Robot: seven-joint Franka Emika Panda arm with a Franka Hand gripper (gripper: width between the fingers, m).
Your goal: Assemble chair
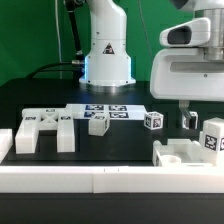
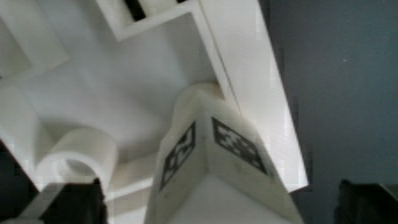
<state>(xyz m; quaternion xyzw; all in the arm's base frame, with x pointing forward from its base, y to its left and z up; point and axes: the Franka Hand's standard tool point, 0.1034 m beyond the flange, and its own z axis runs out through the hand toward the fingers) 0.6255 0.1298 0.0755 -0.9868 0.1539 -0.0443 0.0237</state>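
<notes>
The chair is in loose white parts. In the exterior view a notched frame (image 1: 45, 131) lies at the left, a small tagged block (image 1: 98, 124) and a tagged cube (image 1: 153, 120) stand mid-table, and a tagged leg block (image 1: 212, 136) stands by another notched frame (image 1: 184, 155) at the right. My gripper (image 1: 188, 121) hangs low just above that right frame. In the wrist view my gripper (image 2: 214, 206) is open. A tagged white block (image 2: 217, 150) stands between the dark fingers (image 2: 64, 204) with a gap on each side, over a white notched panel (image 2: 107, 80).
The marker board (image 1: 100, 110) lies flat behind the small block. A long low white border rail (image 1: 110, 181) runs along the front edge. The robot base (image 1: 106, 55) stands at the back centre.
</notes>
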